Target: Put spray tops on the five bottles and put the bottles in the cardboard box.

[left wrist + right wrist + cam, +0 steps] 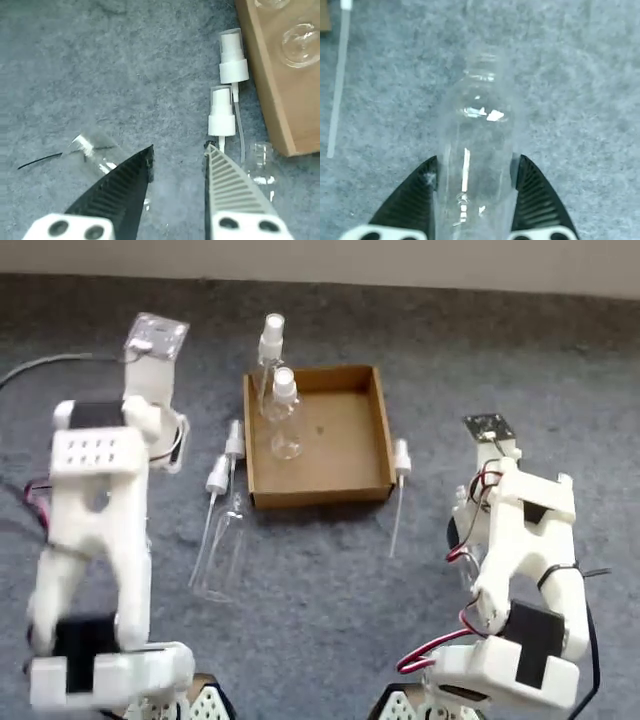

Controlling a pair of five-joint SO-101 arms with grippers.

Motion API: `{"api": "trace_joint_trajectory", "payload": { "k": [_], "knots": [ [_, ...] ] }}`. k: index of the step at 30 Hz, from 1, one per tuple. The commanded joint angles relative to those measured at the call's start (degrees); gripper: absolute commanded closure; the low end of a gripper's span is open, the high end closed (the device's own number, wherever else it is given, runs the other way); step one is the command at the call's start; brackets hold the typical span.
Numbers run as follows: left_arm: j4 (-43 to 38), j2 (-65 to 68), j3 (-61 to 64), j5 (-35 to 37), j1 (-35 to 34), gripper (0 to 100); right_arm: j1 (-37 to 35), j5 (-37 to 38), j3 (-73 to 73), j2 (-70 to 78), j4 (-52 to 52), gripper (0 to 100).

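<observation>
The cardboard box [375,430] holds two clear bottles with white spray tops [283,410] at its left side. Two loose spray tops [221,117] lie just left of the box, and a third [402,455] lies to its right. My left gripper [179,150] hangs open over the carpet, its fingers pointing at the two tops. One topless bottle [92,152] lies beside its black finger and another [260,167] by the box corner. My right gripper [476,162] is shut on a topless clear bottle [480,115] right of the box.
Grey carpet covers the whole work surface. A thin black wire [37,161] lies near the left bottle. The right half of the box [345,440] is bare. Open carpet lies in front of the box between the two arm bases.
</observation>
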Motion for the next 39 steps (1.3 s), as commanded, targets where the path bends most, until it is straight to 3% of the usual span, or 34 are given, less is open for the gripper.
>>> {"api": "trace_joint_trajectory", "payload": {
  "k": [1,6,11,26,39],
  "knots": [
    [0.79,17.19,-15.08,-0.35,1.98,84,1.98,0.88,-3.12,0.31,-1.45,98.8],
    [0.79,26.24,-21.85,-0.35,2.07,84,2.51,4.66,-3.12,0.48,-1.36,97.9],
    [0.79,28.18,-21.93,-0.53,2.51,78,2.51,4.75,-2.77,0.48,-1.36,88.5],
    [0.35,28.44,-17.01,-0.35,5.67,79,2.68,5.01,-2.68,0.48,-1.1,88.2],
    [-6.59,28.44,-11.38,-0.53,3.56,79,2.68,5.01,-2.68,0.13,-1.1,88.2]
  ]
}}
